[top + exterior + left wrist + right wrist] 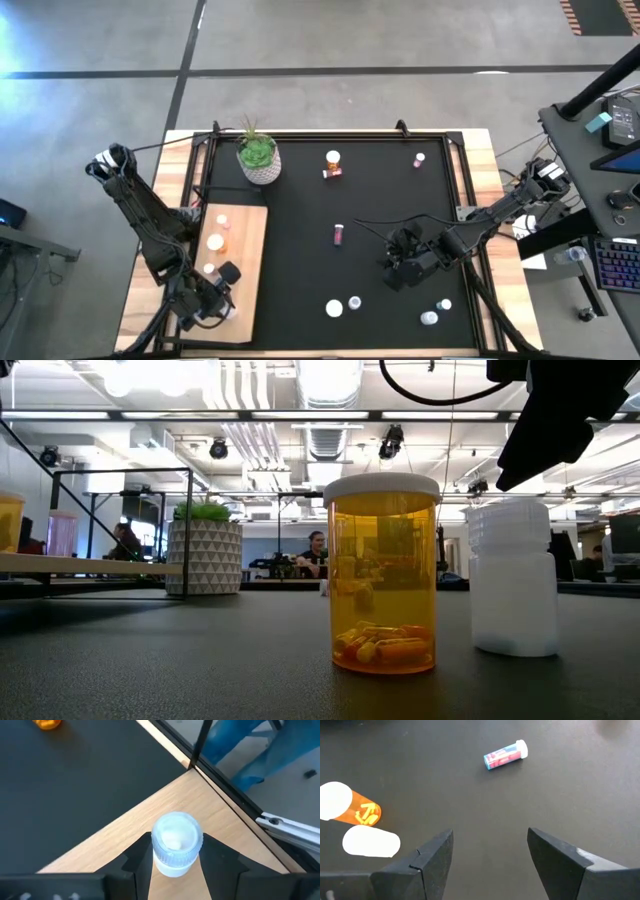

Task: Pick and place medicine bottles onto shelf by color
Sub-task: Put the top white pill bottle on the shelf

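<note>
The left pincer [172,865] grips a translucent-capped white bottle [176,842] upright over the near end of the shelf [245,275], fingers clamped on its sides below the cap. The right pincer [490,857] hangs wide and empty over the black mat [380,120], near a fallen pink bottle [505,755]. These bottles look light, stiff and smooth; a grip across the body below the cap seems safest against slipping.

White-capped medicine bottles [338,234] lie scattered on the mat; several stand on the shelf [245,262].
</note>
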Available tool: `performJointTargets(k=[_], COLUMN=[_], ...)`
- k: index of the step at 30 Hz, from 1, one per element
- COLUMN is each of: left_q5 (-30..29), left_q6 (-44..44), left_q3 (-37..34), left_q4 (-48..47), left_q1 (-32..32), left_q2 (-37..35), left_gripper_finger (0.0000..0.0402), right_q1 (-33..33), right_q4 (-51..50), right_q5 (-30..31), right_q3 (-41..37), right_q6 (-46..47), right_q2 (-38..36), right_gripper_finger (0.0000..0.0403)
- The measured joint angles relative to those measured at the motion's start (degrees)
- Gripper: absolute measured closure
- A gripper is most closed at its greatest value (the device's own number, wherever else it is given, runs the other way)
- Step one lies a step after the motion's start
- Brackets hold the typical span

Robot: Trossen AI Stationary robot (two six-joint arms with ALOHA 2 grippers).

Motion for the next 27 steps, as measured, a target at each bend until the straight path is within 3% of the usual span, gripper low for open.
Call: performJointTargets(k=[11,19,27], left_q5=[-1.8,-1.8,-3.2], left_q6=[-3.3,-2.6,-20.3], left_q3=[0.0,1.7,5.7], left_q4=[-1.4,-4.3,-8.2], left_q1=[0.0,0.0,1.0], left_q2=[-0.6,-6.9,-8.9], left_gripper_finger=[0.0227,0.0223,0.0223], right_q1=[0.0,0.0,0.0], right_q4=[0.1,0.2,0.2], right_q5=[0.0,0.0,0.0], right_q3=[0.0,0.0,0.0], right_q6=[0.0,0.0,0.0], right_q2=[0.0,0.0,0.0], right_gripper_finger=[0.0154,0.0154,0.0154])
